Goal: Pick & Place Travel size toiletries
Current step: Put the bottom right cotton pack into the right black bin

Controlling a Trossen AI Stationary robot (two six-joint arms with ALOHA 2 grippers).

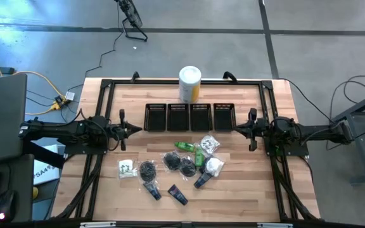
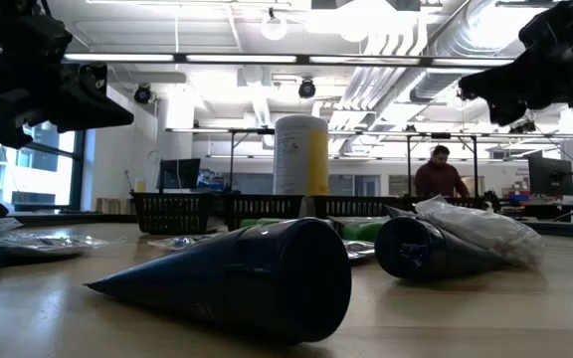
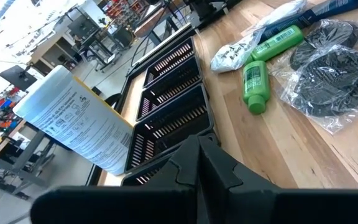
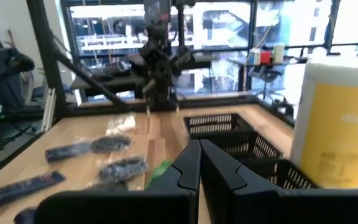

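Observation:
The travel size toiletries lie loose on the near middle of the wooden table: green tubes (image 1: 184, 146) (image 3: 255, 84), black bagged bundles (image 1: 172, 161) (image 3: 334, 71), clear and white sachets (image 1: 209, 144) (image 1: 127, 168), and dark blue tubes (image 1: 177, 194) (image 2: 257, 278). My left gripper (image 1: 138, 130) (image 3: 197, 155) hovers shut above the table's left side, pointing toward the middle. My right gripper (image 1: 236, 130) (image 4: 199, 158) hovers shut on the right side, facing it. Neither holds anything, and both stand farther back than the toiletries.
Several black mesh bins (image 1: 189, 117) (image 3: 173, 106) (image 4: 229, 134) stand in a row between the grippers, toward the far side. A tall white-and-yellow canister (image 1: 190, 83) (image 2: 300, 154) stands behind them. A black frame (image 1: 103, 107) borders the table. A person (image 2: 441, 174) is in the room beyond.

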